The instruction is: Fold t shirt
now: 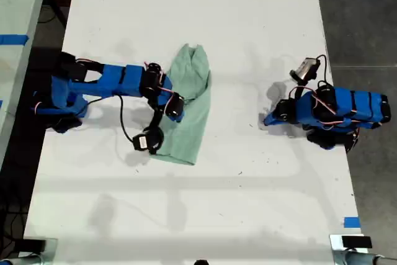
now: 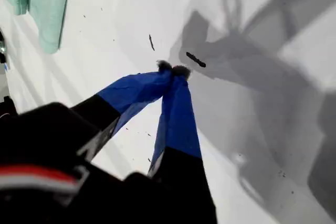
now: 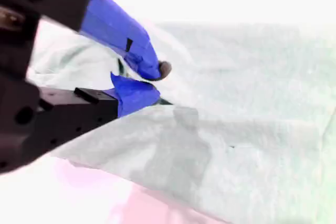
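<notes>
One white table, dark floor beside, first pincer clenched empty, second pincer slightly parted over t shirt

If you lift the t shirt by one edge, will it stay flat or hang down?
Probably it will hang down: the t shirt looks thin and wrinkled, already folded over itself. It seems light, and pushing would likely bunch it rather than slide it.

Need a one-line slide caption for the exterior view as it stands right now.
Overhead: my second gripper works over the t shirt on the white table while my first gripper rests shut, apart.
</notes>
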You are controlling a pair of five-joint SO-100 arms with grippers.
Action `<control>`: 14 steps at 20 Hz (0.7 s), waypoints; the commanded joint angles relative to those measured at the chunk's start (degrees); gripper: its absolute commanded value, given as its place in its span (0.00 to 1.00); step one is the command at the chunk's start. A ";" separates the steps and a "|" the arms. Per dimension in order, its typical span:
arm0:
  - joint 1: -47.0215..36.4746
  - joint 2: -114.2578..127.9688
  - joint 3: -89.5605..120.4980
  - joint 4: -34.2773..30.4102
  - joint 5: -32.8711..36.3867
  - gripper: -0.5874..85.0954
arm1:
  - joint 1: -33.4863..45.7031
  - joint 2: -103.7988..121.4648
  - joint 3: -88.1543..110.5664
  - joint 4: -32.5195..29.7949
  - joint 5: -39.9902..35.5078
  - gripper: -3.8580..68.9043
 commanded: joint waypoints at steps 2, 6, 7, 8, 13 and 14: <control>-1.05 31.20 14.59 -7.38 1.32 0.01 | -0.35 0.79 1.14 0.09 -0.35 0.04; -4.75 72.16 62.05 -29.09 -0.79 0.01 | -0.44 0.79 1.14 0.09 -0.18 0.04; -5.36 79.98 74.18 -34.45 -1.05 0.01 | -0.35 0.79 1.14 0.09 -0.18 0.04; -6.59 87.89 86.22 -40.25 -0.97 0.01 | -0.26 0.79 1.14 0.09 -0.09 0.04; -10.28 127.71 118.56 -38.14 1.23 0.01 | -0.44 0.79 1.23 -0.18 0.35 0.04; -9.93 129.29 119.88 -38.32 1.14 0.01 | -0.53 0.79 1.23 -0.26 0.35 0.04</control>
